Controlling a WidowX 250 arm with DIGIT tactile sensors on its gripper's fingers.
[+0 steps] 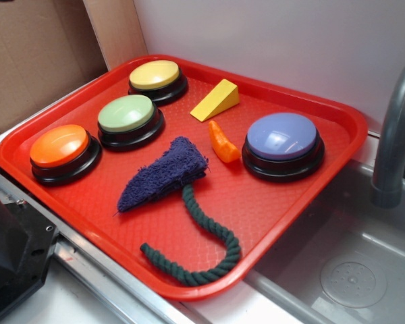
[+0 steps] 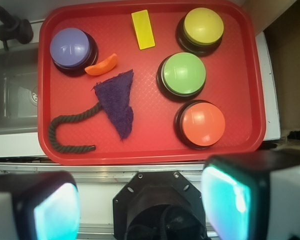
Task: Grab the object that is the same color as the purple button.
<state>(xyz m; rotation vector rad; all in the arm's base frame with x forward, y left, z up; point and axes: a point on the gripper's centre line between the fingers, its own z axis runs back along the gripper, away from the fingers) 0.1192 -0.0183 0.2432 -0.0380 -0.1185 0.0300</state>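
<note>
A dark purple fuzzy cloth, folded to a rough triangle, lies in the middle of the red tray. The purple button, a lavender dome on a black base, sits on the tray's right side in the exterior view. My gripper hangs high above the counter, off the tray's near edge, open, with nothing between its teal pads. In the exterior view the gripper is out of frame.
Orange, green and yellow buttons line the tray's left side. A yellow wedge, an orange piece and a dark green rope also lie on it. A sink with a grey faucet is to the right. The robot base is below the gripper.
</note>
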